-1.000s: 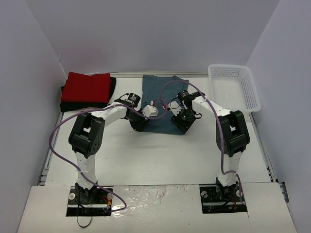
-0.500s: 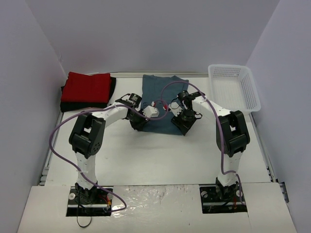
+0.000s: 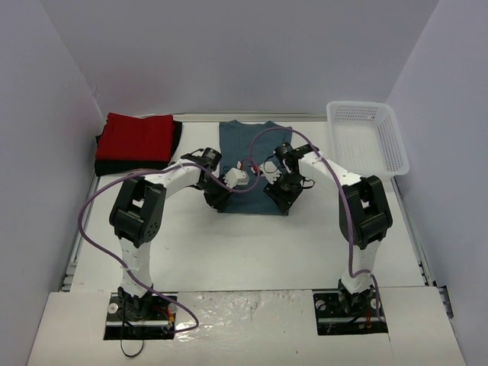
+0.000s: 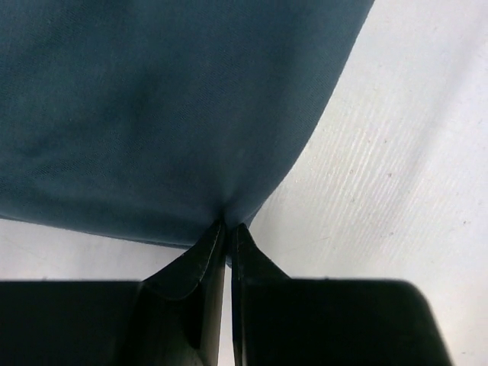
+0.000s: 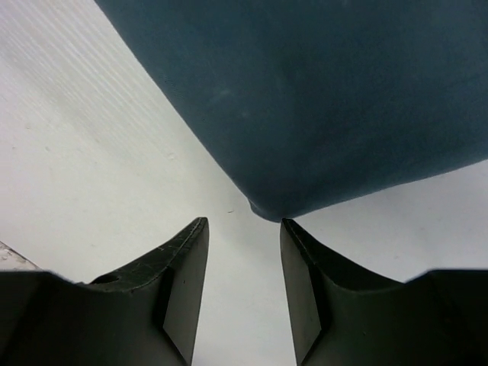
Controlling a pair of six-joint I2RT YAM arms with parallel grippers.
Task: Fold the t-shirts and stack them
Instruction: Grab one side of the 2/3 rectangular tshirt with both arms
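Seen from above, on the far middle part of the white table (image 3: 252, 244): the teal t-shirt (image 3: 252, 149), folded into a long rectangle and lying flat, its near edge between the two wrists. To the far left, well apart from it, the red t-shirt (image 3: 139, 136), folded and resting on top of the black t-shirt (image 3: 178, 136), with only a dark border of the latter in view at the near and right sides. At the far right corner, the white lattice basket (image 3: 367, 137), apart from all the cloth. At the near left corner of the teal t-shirt, the left gripper (image 4: 227, 226): jaws pressed together on a small pinch of that corner, with nearly no gap between them, and the cloth spreading away from the tips over the table. At the near right corner, the right gripper (image 5: 242, 221): jaws clearly apart, holding nothing, with bare table between them. Just ahead of its fingertips, the rounded corner of the cloth, nearer to the right-hand finger in the wrist view; maybe touching that finger, but hard to say from this angle. Both arms bent inward toward the shirt, one at each end of its near edge.
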